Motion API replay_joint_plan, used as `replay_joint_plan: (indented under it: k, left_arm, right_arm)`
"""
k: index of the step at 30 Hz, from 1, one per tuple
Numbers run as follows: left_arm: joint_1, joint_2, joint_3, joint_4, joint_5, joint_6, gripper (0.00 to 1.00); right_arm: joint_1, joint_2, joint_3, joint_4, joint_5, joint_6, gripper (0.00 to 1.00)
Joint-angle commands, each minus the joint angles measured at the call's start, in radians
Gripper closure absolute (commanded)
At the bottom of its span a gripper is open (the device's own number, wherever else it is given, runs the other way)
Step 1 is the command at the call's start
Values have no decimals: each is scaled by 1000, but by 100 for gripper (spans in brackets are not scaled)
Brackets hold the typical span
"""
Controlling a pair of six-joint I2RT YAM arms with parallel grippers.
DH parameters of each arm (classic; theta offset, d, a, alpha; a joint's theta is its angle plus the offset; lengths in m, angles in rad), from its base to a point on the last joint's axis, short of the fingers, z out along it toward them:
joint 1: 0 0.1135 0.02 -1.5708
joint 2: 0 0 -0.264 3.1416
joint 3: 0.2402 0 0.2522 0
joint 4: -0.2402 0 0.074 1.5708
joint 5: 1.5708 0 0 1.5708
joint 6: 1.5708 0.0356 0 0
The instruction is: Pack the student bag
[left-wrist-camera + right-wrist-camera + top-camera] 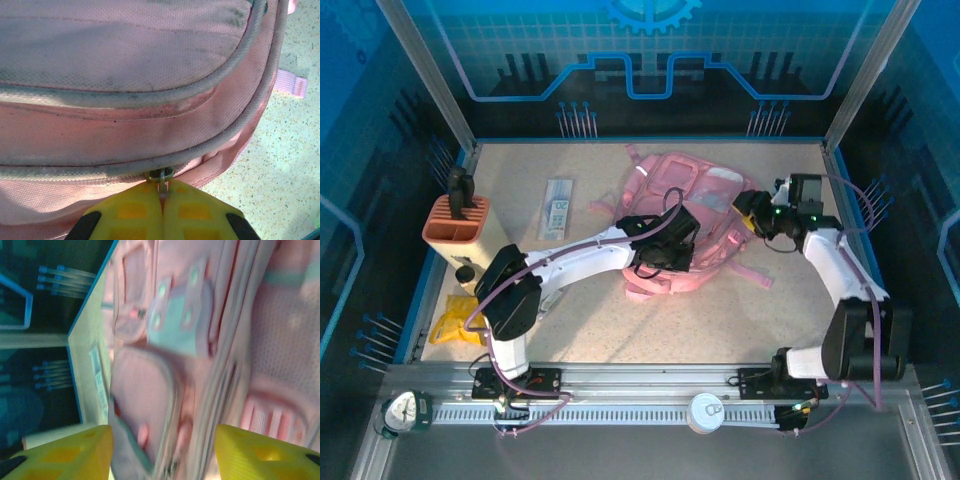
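1. The pink bag (pixel 692 200) lies flat on the speckled table (pixel 770 310), between the two grippers.
2. The left gripper (pixel 658 262) is at the bag's near edge, its arm reaching in from the bag's near left.
3. In the left wrist view that gripper (pixel 162 199) has its yellow fingers (pixel 130 215) pressed together, pinching the metal zip pull (pixel 162 186) that hangs from the slider at the bag's (pixel 150 75) lower seam.
4. A grey-piped pocket panel sits just above that seam, and a pink strap end (pixel 292 82) lies on the table to the bag's right.
5. The right gripper (pixel 757 212) hovers at the bag's right edge, near the top end.
6. In the right wrist view the gripper (pixel 163 437) has its fingers (pixel 65 455) spread wide with nothing between them. The bag (pixel 150 385) lies blurred beyond, showing a rounded pocket and a pale translucent patch.
7. A salmon pen holder (pixel 455 222) stands well to the bag's left, with a dark item upright in it.
8. A flat clear pack (pixel 558 208) lies between the holder and the bag, apart from both.
9. A yellow item (pixel 455 326) lies well off the bag's near-left; what it is cannot be told.
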Motion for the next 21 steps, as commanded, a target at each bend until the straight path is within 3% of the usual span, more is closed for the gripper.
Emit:
replay_joint_plan:
  k: [1,8,13,16,21]
  left_arm:
    - [7,3,26,6,9,-9,100]
    - [7,-1,14,20,25,-20,100]
    - [7,-6,7,21,40,-15,100]
    - [7,-10,1,28,50,-14,100]
    - [7,-14,0,12,31,9,100]
  right_arm:
    - [71,-68,-112,-40,-81,44,45]
    - [236,-71,-222,154,-79,228,50]
    - [274,-7,-227,246,-92,281,52]
    - [283,26,-244,302,-81,308,59]
    - [278,46,-215,272,-58,262,82]
